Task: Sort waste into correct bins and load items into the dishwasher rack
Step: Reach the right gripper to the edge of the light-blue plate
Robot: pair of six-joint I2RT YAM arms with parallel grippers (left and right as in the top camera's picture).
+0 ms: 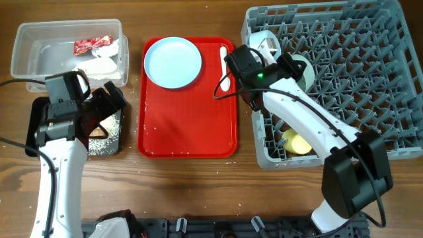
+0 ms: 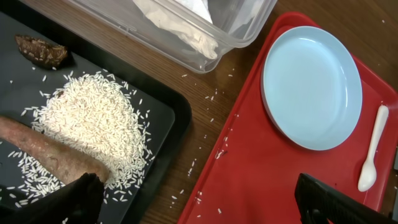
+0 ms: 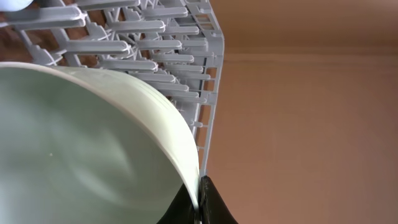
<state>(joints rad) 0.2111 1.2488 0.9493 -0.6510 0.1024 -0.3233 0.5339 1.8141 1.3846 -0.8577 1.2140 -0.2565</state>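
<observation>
Right wrist: right gripper (image 3: 198,204) clamps bowl (image 3: 93,143) rim, rack (image 3: 155,56) at 12 o'clock. Should slot it in edge-on, slowly. Empty left gripper (image 2: 196,199) gapes.

- My left arm (image 1: 56,178) comes up from the near edge. Its white link runs straight away from me and the wrist is turned to the right.
- My left gripper (image 2: 199,202) has its jaws spread wide and grips nothing. The dark fingers (image 2: 68,199) show only at the lower corners of the wrist view.
- My right arm (image 1: 310,125) reaches diagonally from near right toward far left.
- My right gripper (image 3: 199,202) has its jaws pinched together on the rim of a bowl (image 3: 81,143).
</observation>
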